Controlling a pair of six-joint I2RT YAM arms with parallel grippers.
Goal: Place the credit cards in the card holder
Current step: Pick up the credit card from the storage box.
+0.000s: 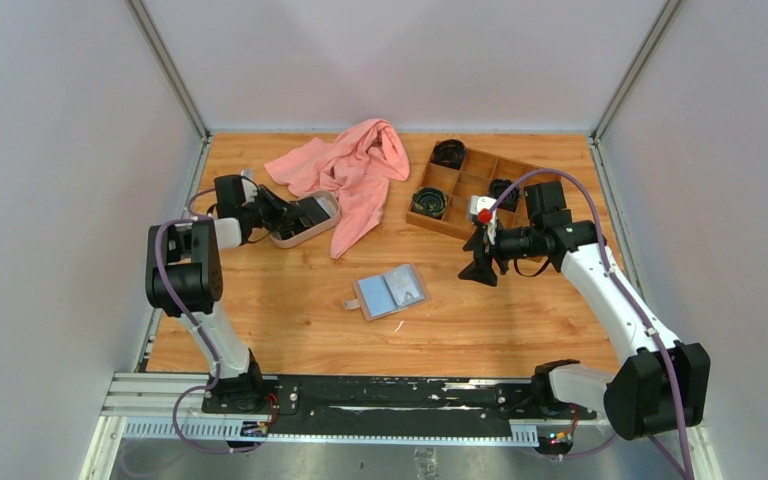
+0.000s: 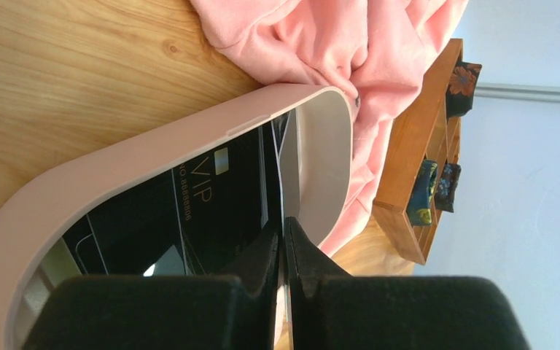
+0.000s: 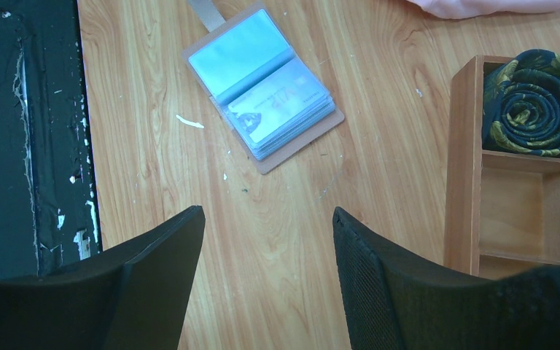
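The card holder [image 1: 392, 291] lies open on the table, grey-blue pockets up, with one card in a sleeve; it also shows in the right wrist view [image 3: 262, 87]. Dark credit cards [image 2: 211, 211] lie in the oval beige-rimmed tray [image 1: 305, 218]. My left gripper [image 2: 284, 227] reaches into that tray [image 2: 153, 146] and is shut on the edge of one credit card [image 2: 280, 182], which stands on edge between the fingers. My right gripper [image 3: 270, 215] hovers open over bare table right of the card holder, with nothing between its fingers [image 1: 480, 268].
A pink cloth [image 1: 355, 170] lies crumpled behind the tray and touches its far end [image 2: 350, 44]. A brown wooden compartment box [image 1: 475, 190] with rolled dark ties stands at the back right, close to the right gripper [image 3: 525, 211]. Grey walls enclose the table.
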